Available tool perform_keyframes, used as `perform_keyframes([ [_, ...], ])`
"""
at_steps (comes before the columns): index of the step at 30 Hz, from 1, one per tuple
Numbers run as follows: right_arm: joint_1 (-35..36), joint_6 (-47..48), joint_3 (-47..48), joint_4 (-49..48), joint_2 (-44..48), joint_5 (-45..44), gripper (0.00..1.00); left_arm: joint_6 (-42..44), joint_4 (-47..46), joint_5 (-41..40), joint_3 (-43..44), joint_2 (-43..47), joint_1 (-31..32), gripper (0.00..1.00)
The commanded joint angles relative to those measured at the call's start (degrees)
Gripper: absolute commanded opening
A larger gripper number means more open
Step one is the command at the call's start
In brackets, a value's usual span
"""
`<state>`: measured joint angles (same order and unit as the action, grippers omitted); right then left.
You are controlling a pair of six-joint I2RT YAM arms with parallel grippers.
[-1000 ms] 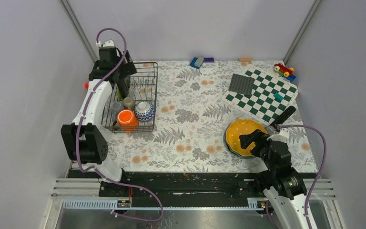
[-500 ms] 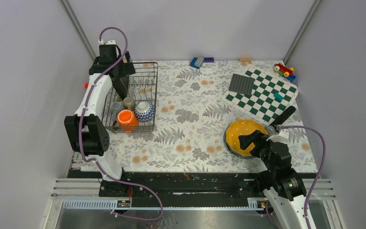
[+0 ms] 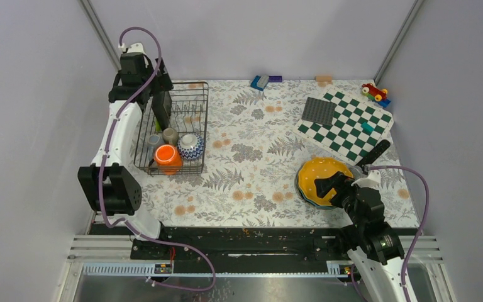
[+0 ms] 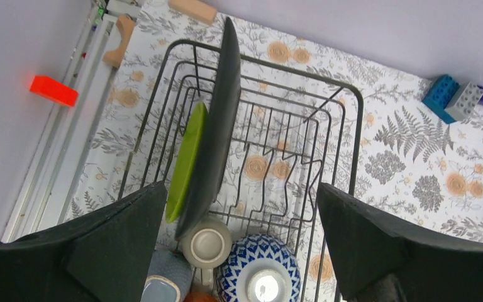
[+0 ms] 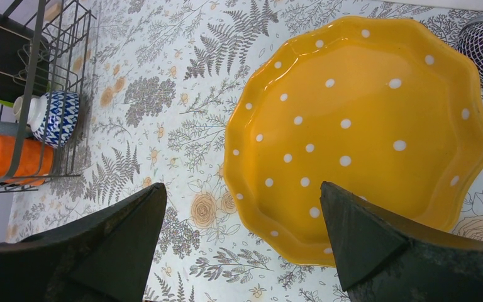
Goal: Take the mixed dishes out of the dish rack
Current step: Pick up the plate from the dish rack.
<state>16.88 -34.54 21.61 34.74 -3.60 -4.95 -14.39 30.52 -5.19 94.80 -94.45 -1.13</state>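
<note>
Hovering over the dish rack (image 4: 358, 126), left end effector (image 4: 239, 187) gapes wide, empty; black plate (image 4: 217, 126) stands on edge, running along the rack's length.

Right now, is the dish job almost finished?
Partly. Done: the yellow plate sits stacked on the table. In hand: nothing; the left tool hangs open over the dish rack. Left: black plate, green plate, grey cup, patterned bowl, orange mug.
</note>
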Motion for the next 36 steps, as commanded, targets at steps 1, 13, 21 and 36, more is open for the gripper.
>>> perform_keyframes([
  [1, -0.01, 0.82, -0.18, -2.45, 0.12, 0.65, 1.00, 0.52, -2.85, -1.17, 1.25, 0.49, -0.75, 0.94],
  [13, -0.01, 0.58, -0.43, -2.48, -0.17, -0.58, 1.00, 0.16, -0.19, 7.93, 4.02, -7.96, -1.08, 0.89],
  [21, -0.01, 0.47, -0.55, -2.43, 0.25, -0.18, 1.00, -0.54, -0.20, 11.59, 4.34, -9.97, -1.09, 0.78],
  [36, -0.02, 0.45, -0.65, -2.46, 0.17, -0.27, 1.00, -0.03, 0.90, 10.78, 5.10, -13.51, -1.10, 0.57],
])
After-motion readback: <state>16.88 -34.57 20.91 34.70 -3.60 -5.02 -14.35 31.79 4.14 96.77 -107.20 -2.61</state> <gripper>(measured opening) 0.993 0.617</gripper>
